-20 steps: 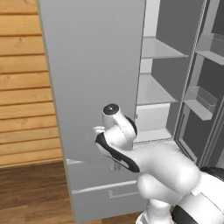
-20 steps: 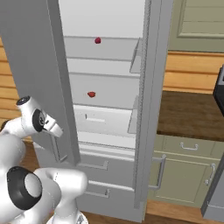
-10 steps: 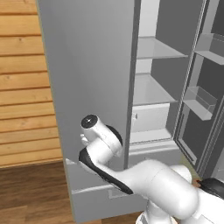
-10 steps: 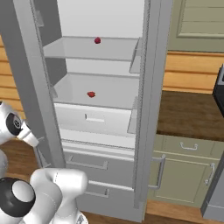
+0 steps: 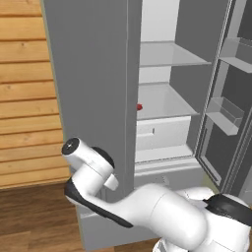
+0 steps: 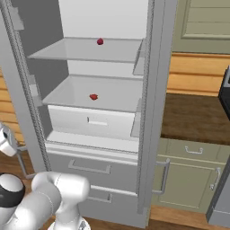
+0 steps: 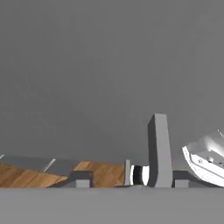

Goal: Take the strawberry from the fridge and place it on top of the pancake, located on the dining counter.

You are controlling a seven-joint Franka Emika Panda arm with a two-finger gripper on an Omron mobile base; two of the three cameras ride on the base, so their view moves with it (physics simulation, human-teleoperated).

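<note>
The fridge point(image 6: 152, 112) stands with both doors swung out. A tiny dark red round strawberry point(image 6: 100, 41) lies on its upper shelf. A second small, brighter red item point(image 6: 93, 96) point(image 5: 139, 106) rests on the shelf below. My arm point(image 5: 88, 167) reaches left across the front of the fridge's left door point(image 5: 88, 98). In the hand view my gripper point(image 7: 131, 181) is open, close against a flat grey door face, with a grey bar point(image 7: 157, 148) rising between its fingertips. The pancake and the dining counter are out of view.
Two lower fridge drawers point(image 6: 90, 168) sit under the shelves. The right door with its bins point(image 5: 226, 113) stands open at the right. Green cabinets with a dark counter point(image 6: 193, 117) adjoin the fridge. A wood plank wall point(image 5: 24, 98) and wood floor lie to the left.
The left fridge door has swung wider, baring more of the shelves and both red items. My arm has moved left and down with the door.
</note>
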